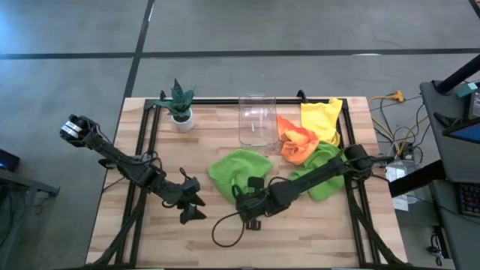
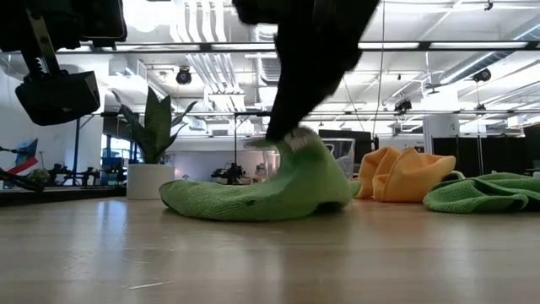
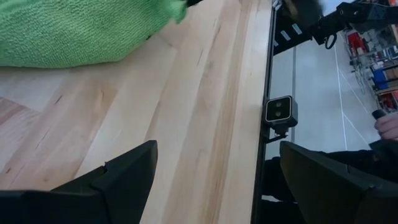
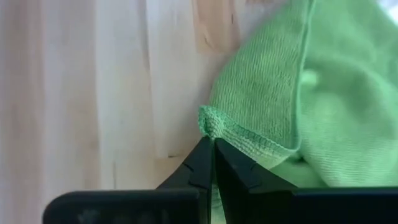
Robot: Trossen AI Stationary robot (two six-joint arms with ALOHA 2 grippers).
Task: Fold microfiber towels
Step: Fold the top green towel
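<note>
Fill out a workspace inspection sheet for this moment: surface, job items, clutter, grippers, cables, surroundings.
Surface: wooden table, black frame rails along its edges.
Job's things: green towel crumpled mid-table; second green towel, orange towel and yellow towel heaped to the right, all unfolded.
Clutter: potted plant; clear bin.
Grippers: right gripper shut on the green towel's hem; left gripper open, over bare wood.
Cables: right arm's own black cable looped over the table; more wires off its right edge.
Surroundings: concrete floor; a person's hand beyond the table edge.
</note>
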